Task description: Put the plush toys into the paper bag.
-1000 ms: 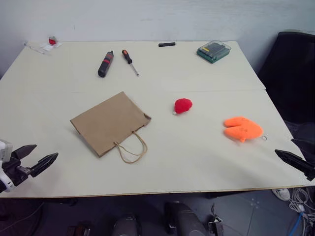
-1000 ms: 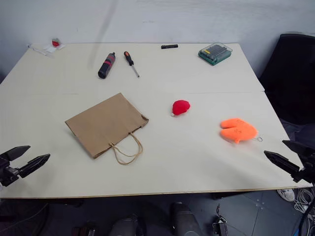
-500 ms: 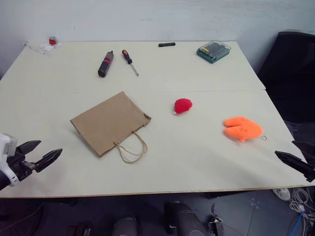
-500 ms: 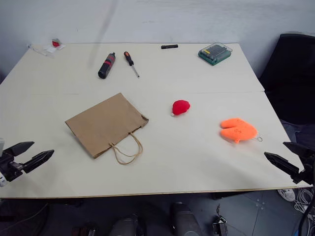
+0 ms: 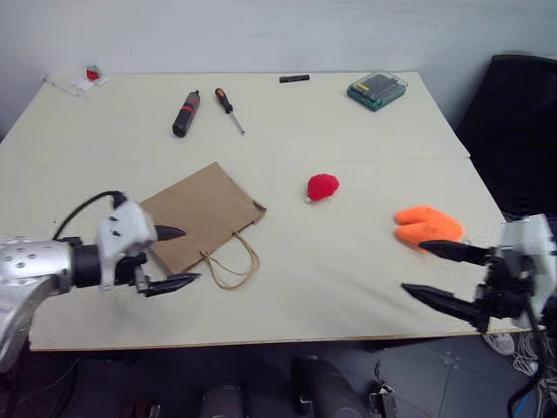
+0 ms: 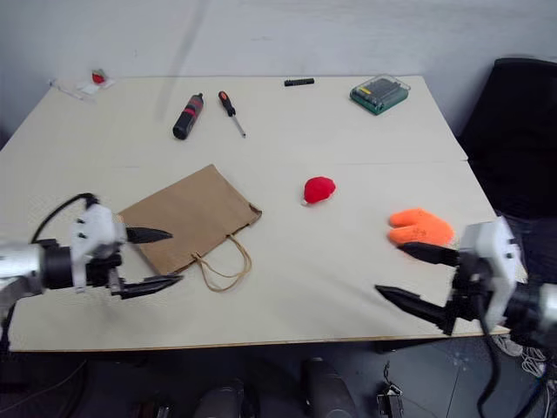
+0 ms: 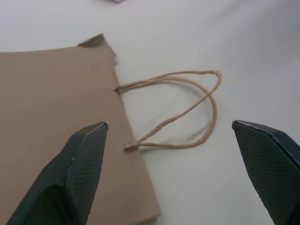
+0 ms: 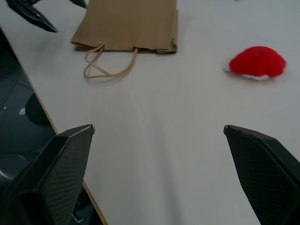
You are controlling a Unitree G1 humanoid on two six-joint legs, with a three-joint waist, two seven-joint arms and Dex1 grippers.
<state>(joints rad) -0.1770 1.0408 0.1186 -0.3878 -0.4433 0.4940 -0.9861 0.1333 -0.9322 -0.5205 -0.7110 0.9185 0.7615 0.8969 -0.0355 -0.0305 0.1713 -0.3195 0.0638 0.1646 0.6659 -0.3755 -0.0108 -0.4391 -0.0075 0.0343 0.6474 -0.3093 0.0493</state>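
Lying flat, brown paper bag [image 5: 198, 217], twisted handles [image 5: 233, 263]

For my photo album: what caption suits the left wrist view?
Open left end effector poised over the flat paper bag and its handles.

My right hand [image 5: 439, 272] covers the lower edge of the orange plush toy [image 5: 428, 224] at the right of the frame. My left hand [image 5: 172, 258] overlaps the paper bag's [image 5: 200, 214] near corner. A small red and white thing [image 5: 90, 76] at the upper left is too small to tell. The surface [image 5: 348, 174] runs off the left edge.
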